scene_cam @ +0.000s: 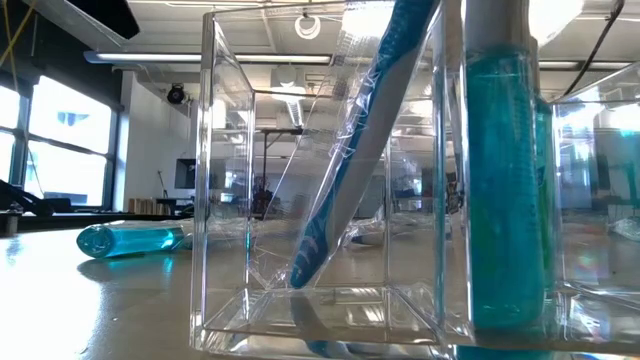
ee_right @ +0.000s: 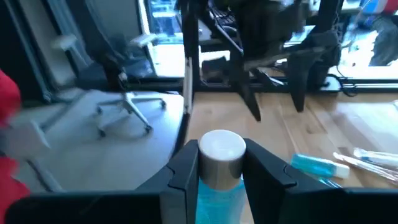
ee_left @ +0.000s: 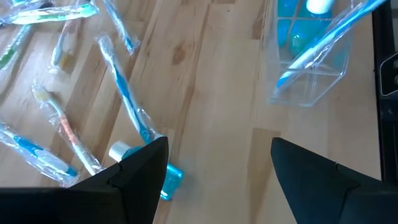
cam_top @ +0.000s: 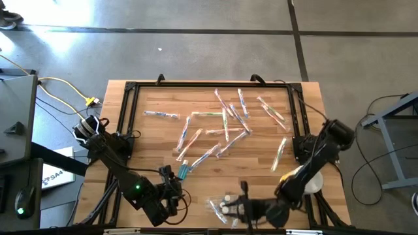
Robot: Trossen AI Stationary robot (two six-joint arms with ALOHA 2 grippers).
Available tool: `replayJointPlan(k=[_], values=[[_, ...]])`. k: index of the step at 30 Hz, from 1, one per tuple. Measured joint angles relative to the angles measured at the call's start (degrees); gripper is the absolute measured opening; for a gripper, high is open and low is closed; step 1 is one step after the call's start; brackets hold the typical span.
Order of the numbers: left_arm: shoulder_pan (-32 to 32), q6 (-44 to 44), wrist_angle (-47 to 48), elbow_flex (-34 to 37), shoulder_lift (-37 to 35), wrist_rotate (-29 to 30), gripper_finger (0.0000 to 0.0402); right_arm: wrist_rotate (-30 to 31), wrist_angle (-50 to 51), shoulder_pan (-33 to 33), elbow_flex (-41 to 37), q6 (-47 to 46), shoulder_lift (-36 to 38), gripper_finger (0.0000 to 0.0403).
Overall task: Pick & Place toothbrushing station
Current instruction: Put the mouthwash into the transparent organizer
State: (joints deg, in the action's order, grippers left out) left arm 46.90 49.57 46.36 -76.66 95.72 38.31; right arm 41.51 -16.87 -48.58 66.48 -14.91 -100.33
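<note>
A clear organiser (scene_cam: 320, 320) stands at the table's near edge (cam_top: 219, 207). A wrapped blue toothbrush (scene_cam: 350, 170) leans in one of its compartments. A teal bottle (scene_cam: 500, 200) with a white cap stands upright in the neighbouring compartment. My right gripper (ee_right: 221, 158) is beside the organiser (cam_top: 236, 207), shut on a white-capped blue bottle (ee_right: 221, 168). My left gripper (ee_left: 217, 146) hangs open over bare wood at the near left (cam_top: 175, 190). A teal bottle lies flat beside its finger. Several wrapped toothbrushes (cam_top: 225, 124) lie scattered on the table. My right gripper pinches the blue bottle between its two fingers, just under and beside the white cap (ee_right: 221, 149). The fingers come nearly level from the table's right side. The bottle stands upright in the hold, cap up; its lower end is hidden below the fingers.
A black frame (cam_top: 209, 85) borders the table's work area. The loose toothbrushes fill its middle and far part (cam_top: 274, 114). Bare wood lies between my left gripper and the organiser (ee_left: 236, 93). Beyond the table's near edge stands an office chair (ee_right: 124, 106).
</note>
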Motion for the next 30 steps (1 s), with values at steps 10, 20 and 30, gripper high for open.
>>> replayJointPlan(k=[10,20,30], values=[[0.0,-0.2,-0.5,0.0,0.0,2.7,0.0278,11.1,-1.9,-3.6,0.0,3.0,-2.3,0.0086],[0.0,-0.2,-0.8,0.3,0.0,3.1,0.0278,11.3,3.9,-2.6,0.0,-5.9,-2.3,0.0086],[0.0,0.8,-3.5,4.8,0.0,3.1,0.0278,15.6,8.1,-4.3,-1.4,-14.3,-2.2,0.0086]])
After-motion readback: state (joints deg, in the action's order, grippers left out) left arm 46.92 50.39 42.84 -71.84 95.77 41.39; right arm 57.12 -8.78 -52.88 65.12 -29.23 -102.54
